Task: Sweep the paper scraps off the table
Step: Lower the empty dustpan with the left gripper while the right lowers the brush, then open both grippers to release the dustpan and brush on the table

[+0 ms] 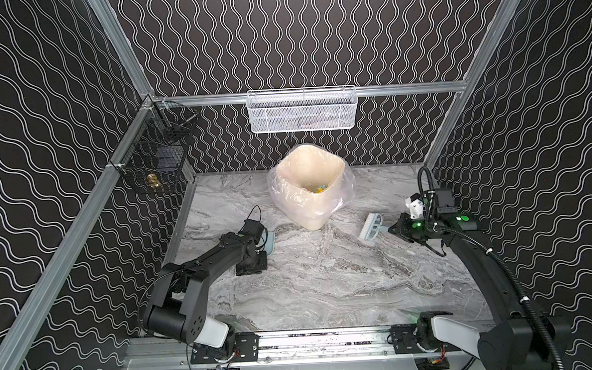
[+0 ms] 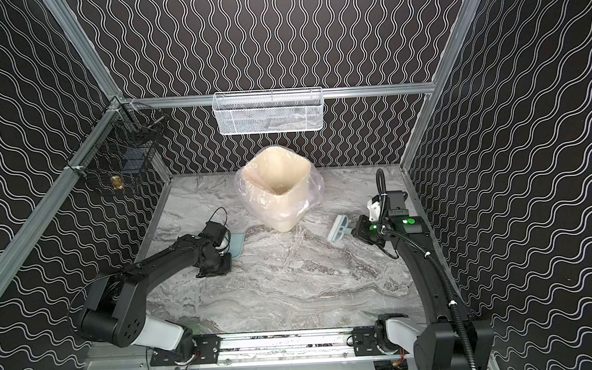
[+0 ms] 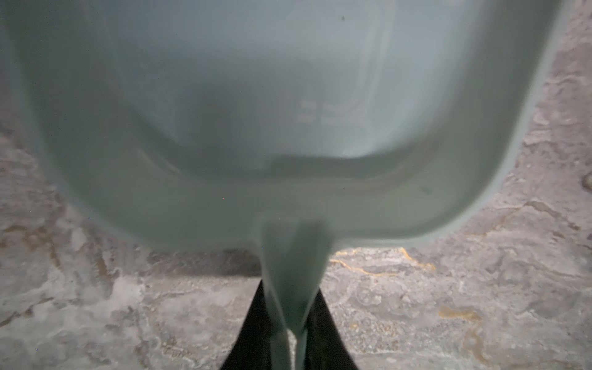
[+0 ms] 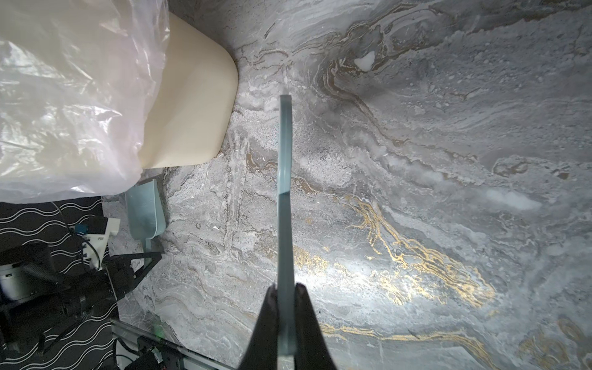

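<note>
In both top views, we see the table (image 1: 327, 281) bare of loose litter. The only paper scraps (image 1: 319, 190) we can find lie at the bottom of the bin (image 1: 310, 221), a small yellow-and-blue clump showing in a top view, too packed to count. The left gripper (image 1: 265, 253) is mostly hidden under its own wrist, right at the dustpan (image 1: 272, 242). The right gripper (image 1: 392, 228) pinches the handle of the brush (image 1: 371, 228), which is well apart from the pan; we cannot tell whether its bristles touch the marble. We count one bin with one plastic liner (image 1: 344, 193), one dustpan, one brush, two arms, and two hanging baskets: a white mesh basket (image 1: 301, 113) and a black wire basket (image 1: 157, 155).

In the left wrist view, we find the left gripper (image 3: 290, 323) clamped narrow on the dustpan's (image 3: 288, 112) handle. The pan's tray holds nothing: zero scraps.

In the right wrist view, the right gripper (image 4: 285, 307) is closed tight on the brush's (image 4: 285, 192) thin handle, seen edge-on. The bin (image 4: 192, 96) and its liner stand close by, the dustpan (image 4: 145, 208) lies beyond, and no scrap shows on the marble.

We judge the sweeping and tipping done and the task near its end. The next move, as we read it, calls for laying both tools flat on the table, clear of the bin, and releasing them without nudging it.
</note>
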Controlling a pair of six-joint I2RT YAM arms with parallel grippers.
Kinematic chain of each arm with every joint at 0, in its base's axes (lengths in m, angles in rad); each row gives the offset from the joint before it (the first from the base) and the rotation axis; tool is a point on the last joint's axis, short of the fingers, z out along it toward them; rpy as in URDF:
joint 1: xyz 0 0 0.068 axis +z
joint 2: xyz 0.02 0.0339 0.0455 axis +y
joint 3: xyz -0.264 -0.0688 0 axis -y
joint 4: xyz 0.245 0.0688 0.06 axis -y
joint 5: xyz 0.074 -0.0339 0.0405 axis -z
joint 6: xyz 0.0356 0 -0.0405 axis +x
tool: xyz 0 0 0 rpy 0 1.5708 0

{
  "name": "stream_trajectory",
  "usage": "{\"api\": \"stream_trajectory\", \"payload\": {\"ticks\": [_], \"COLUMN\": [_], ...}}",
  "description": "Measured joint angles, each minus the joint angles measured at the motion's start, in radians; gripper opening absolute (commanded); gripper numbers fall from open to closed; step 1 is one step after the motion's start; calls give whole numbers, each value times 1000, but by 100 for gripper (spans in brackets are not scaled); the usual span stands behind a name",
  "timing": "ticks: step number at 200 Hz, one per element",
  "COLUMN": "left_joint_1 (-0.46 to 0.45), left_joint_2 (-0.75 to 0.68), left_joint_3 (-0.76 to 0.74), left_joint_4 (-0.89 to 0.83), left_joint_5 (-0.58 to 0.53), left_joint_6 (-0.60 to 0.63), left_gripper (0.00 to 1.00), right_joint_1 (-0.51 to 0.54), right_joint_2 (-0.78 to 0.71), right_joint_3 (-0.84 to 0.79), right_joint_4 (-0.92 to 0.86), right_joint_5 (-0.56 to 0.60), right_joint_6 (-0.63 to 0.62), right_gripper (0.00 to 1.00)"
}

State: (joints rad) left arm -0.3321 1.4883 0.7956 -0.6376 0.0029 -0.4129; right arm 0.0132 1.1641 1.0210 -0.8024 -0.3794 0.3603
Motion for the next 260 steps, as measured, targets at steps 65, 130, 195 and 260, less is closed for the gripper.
{"api": "stream_trajectory", "payload": {"ticks": [65, 130, 195, 260], "left_joint_1": [1, 1, 1, 1], "left_joint_2": [11, -48, -129, -227], "left_joint_3": [-13, -12, 16, 77], "left_joint_4": [15, -3, -69, -107], "left_joint_5": [8, 16, 11, -67], "left_joint_6": [-3, -6, -6, 2], "left_gripper": [30, 58, 77, 90], "right_joint_1": [-19, -32, -67, -80], "right_joint_2": [45, 56, 16, -12], "right_joint_3": [-70, -221, -373, -431], "right_joint_4": [175, 328, 381, 325], "right_joint_5": [-75, -140, -173, -106], "right_joint_6": [51, 104, 148, 163], "right_gripper": [0, 0, 12, 48]}}
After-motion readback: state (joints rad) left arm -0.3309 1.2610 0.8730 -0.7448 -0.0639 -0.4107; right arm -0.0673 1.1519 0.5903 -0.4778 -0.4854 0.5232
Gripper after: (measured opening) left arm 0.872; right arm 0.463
